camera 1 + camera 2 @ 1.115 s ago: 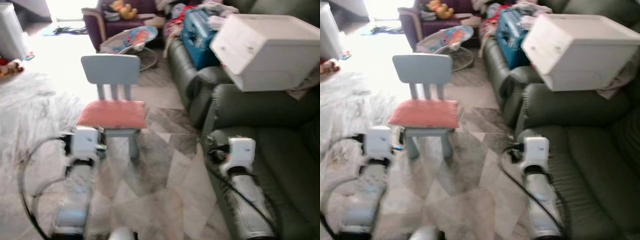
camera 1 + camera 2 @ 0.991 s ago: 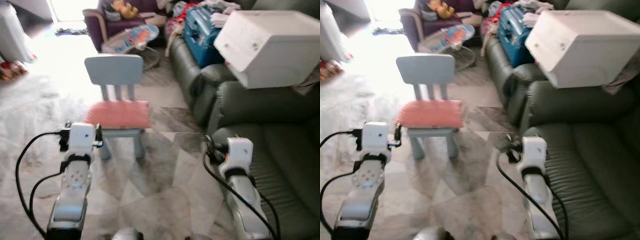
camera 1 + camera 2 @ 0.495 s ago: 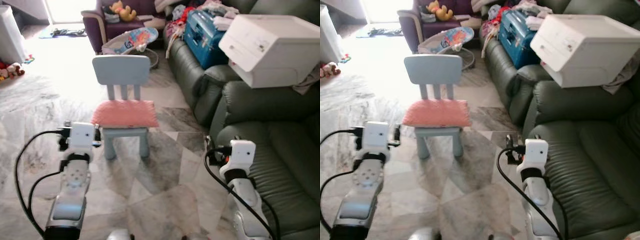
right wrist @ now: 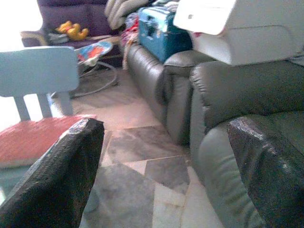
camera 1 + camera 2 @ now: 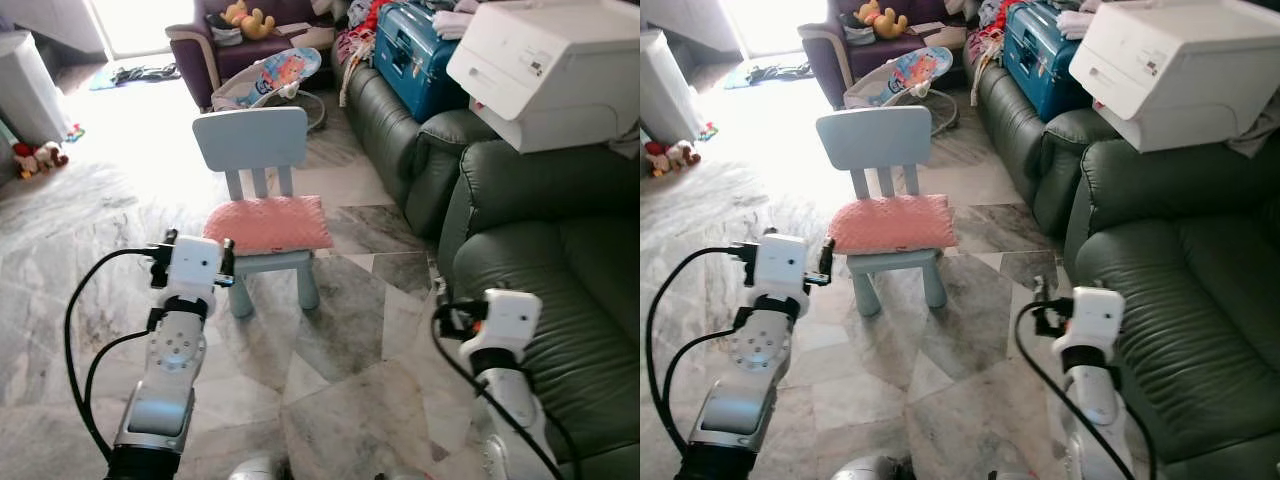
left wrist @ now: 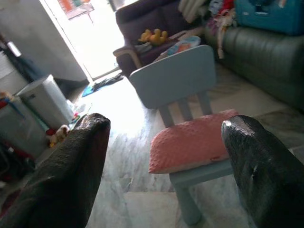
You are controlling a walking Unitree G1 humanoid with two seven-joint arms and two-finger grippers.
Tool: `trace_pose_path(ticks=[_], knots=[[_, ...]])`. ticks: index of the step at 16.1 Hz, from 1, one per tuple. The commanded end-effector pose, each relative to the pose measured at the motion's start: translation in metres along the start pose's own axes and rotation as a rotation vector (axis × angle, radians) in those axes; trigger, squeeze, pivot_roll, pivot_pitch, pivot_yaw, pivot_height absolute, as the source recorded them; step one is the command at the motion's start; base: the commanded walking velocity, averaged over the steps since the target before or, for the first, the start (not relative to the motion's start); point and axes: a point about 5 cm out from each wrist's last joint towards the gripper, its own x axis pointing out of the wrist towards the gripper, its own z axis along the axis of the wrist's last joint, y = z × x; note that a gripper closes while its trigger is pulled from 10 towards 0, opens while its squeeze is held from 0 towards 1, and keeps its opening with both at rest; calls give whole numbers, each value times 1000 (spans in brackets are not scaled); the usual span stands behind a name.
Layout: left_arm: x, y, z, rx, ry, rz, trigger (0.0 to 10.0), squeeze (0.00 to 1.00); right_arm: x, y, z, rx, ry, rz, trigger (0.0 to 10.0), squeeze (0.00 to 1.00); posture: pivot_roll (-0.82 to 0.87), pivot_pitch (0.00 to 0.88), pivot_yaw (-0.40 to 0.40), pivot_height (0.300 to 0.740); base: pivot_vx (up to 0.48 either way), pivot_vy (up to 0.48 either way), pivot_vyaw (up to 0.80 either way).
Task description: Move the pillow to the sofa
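While both arms are raised ahead of the body, the left end effector stands with its two black fingers spread wide and nothing between them, aimed straight at the small chair. The right end effector is likewise wide open and empty, looking past the chair toward the sofa's near arm. In the head views the left wrist sits just short of the chair's near corner, the right wrist close beside the sofa's front edge.

The salmon-pink, bumpy-textured rectangular pillow lies flat on the seat of the pale blue plastic child's chair, covering nearly all of it, with nothing touching it. The chair stands on the grey marble-patterned tile floor, near the dark green leather sofa on the robot's right (its far cushions are crowded with a blue suitcase and a large white storage box, but the nearest seat looks free).

This reads as the approach step, the grasp not yet begun. The next move likely calls for closing the gap to the chair, lowering the left end effector to the pillow's near edge and pinching it, or bracketing the soft pillow with both, before swinging right to the free sofa seat.
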Motion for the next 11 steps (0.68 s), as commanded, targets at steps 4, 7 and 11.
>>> trace_pose_path(ticks=[4, 7, 11], knots=[[0, 9, -6, 40, 32, 43, 10000, 0, -1, 0, 9, -7, -24, 22, 10000, 0, -25, 0, 54, 740, 0, 0, 0], [-15, 19, -18, 9, 86, 78, 10000, 0, -8, -2, 13, -40, -22, 56, 10000, 0, -14, 0, 34, 740, 0, 0, 0], [-22, 24, -24, 7, 123, 93, 10000, 0, -9, -1, 13, -53, -8, 73, 10000, 0, -11, 0, 21, 740, 0, 0, 800]])
